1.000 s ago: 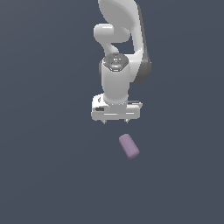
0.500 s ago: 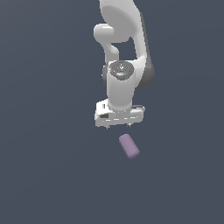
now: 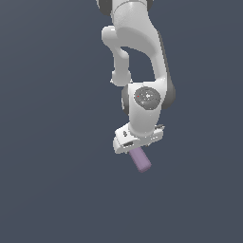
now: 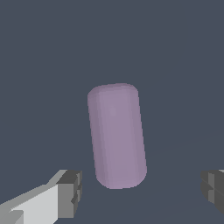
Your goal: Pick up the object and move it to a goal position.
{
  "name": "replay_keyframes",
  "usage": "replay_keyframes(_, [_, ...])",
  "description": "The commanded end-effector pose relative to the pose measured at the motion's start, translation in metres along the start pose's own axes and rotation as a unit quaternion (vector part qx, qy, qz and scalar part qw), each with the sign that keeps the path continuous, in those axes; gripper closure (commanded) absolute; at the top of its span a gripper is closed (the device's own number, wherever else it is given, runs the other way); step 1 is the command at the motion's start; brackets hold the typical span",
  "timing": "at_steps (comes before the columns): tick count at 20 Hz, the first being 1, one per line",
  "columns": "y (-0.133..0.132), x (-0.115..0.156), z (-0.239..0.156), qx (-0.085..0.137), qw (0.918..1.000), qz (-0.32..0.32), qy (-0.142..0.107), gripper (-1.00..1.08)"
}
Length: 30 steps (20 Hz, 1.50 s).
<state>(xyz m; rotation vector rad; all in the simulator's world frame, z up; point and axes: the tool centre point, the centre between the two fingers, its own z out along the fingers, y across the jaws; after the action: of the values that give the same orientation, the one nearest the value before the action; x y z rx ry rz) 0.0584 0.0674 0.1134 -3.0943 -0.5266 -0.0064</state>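
Note:
The object, a small lavender cylinder (image 3: 141, 160) with rounded ends, lies flat on the dark grey floor. My white gripper (image 3: 134, 148) hangs right above its upper end in the exterior view and hides that end. In the wrist view the cylinder (image 4: 117, 135) fills the middle of the picture. One grey fingertip (image 4: 70, 194) and the other fingertip (image 4: 214, 188) stand wide apart on either side of its near end, touching nothing. The gripper (image 4: 142, 192) is open and empty.
The white arm (image 3: 137, 57) rises from the gripper toward the top of the exterior view. The floor (image 3: 57, 180) is a plain dark grey surface. No goal marker shows.
The arm has come down and toward the exterior view's right, and the hand has turned. It now sits just over the cylinder's upper end. The cylinder has not moved.

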Motion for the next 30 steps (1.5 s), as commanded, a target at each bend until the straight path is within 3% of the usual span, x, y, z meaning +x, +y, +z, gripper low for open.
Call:
replay_keyframes(1, [-0.005,0.008,0.009,-0.001,0.9997,-0.023,-0.001,-0.92])
replay_keyframes(9, [-0.014,0.020,0.023,-0.001,0.9984,-0.056,-0.002,-0.92])
replay_keyframes(29, [-0.014,0.020,0.073,-0.001,0.9984,-0.057,-0.002,-0.92])
replay_keyframes(30, [-0.014,0.020,0.073,-0.001,0.9984,-0.057,-0.002,1.08])
